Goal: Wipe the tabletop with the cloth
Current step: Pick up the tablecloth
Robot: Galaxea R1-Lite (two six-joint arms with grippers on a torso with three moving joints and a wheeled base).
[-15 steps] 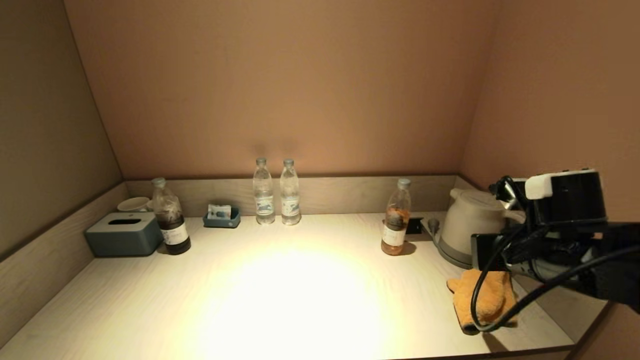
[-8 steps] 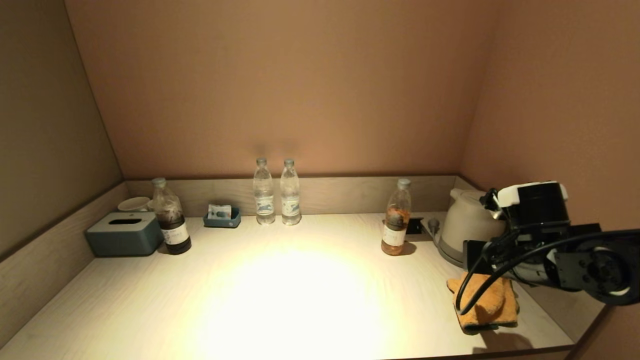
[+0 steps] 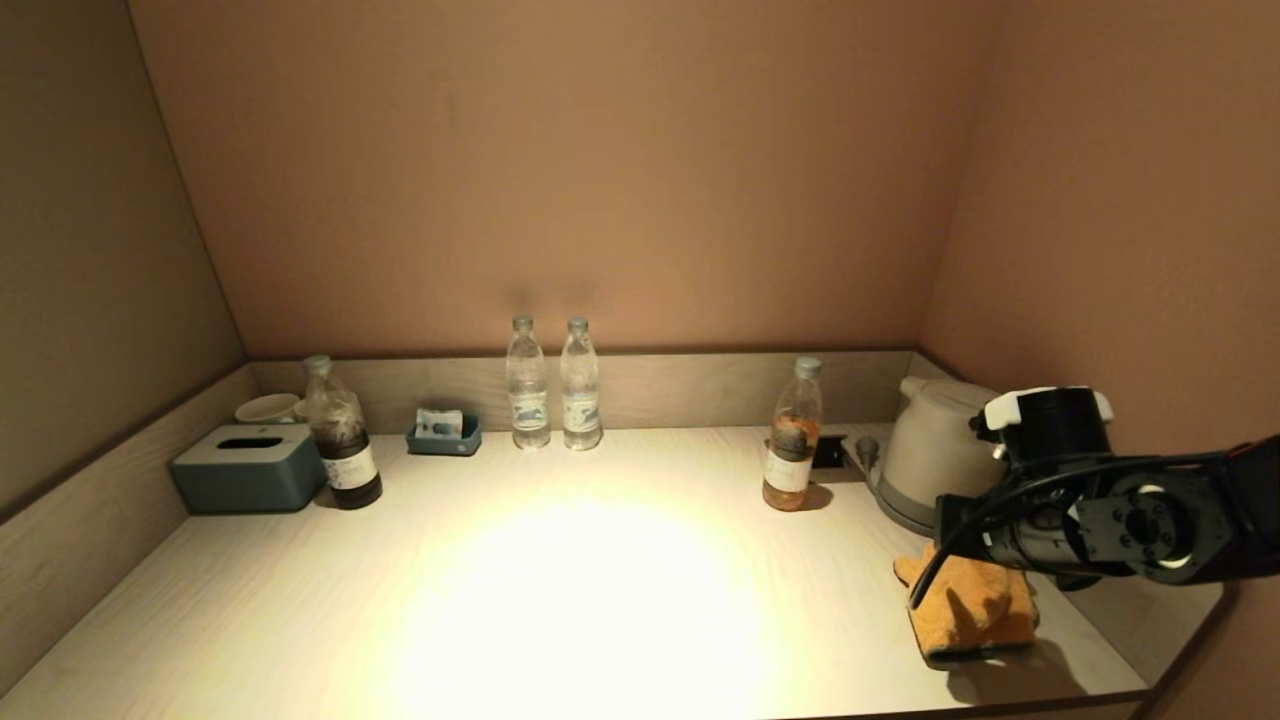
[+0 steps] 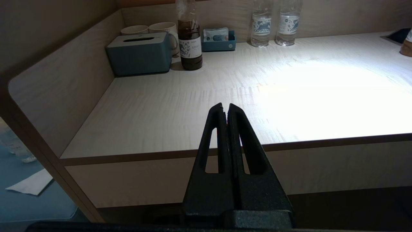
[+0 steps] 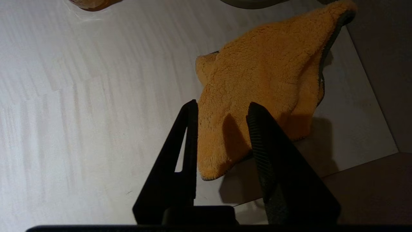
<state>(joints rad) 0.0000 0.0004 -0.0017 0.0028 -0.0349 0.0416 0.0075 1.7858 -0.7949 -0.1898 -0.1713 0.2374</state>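
Observation:
An orange cloth (image 3: 975, 607) lies crumpled on the pale wooden tabletop (image 3: 600, 580) near its front right corner, in front of the kettle. My right gripper (image 5: 222, 108) is open just above the cloth (image 5: 260, 83), its two fingers straddling the cloth's near end. In the head view the right arm (image 3: 1100, 510) hangs over the cloth and hides the fingers. My left gripper (image 4: 225, 109) is shut and empty, parked before the table's front edge, out of the head view.
A white kettle (image 3: 935, 450) stands behind the cloth. An orange-brown bottle (image 3: 790, 440) is to its left. Two water bottles (image 3: 550, 385), a small blue tray (image 3: 443, 435), a dark bottle (image 3: 340, 440), a blue tissue box (image 3: 248, 468) and cups (image 3: 268, 408) line the back and left.
My right arm has come down and turned over the cloth, bringing the open gripper lower onto it. The cloth stays in place.

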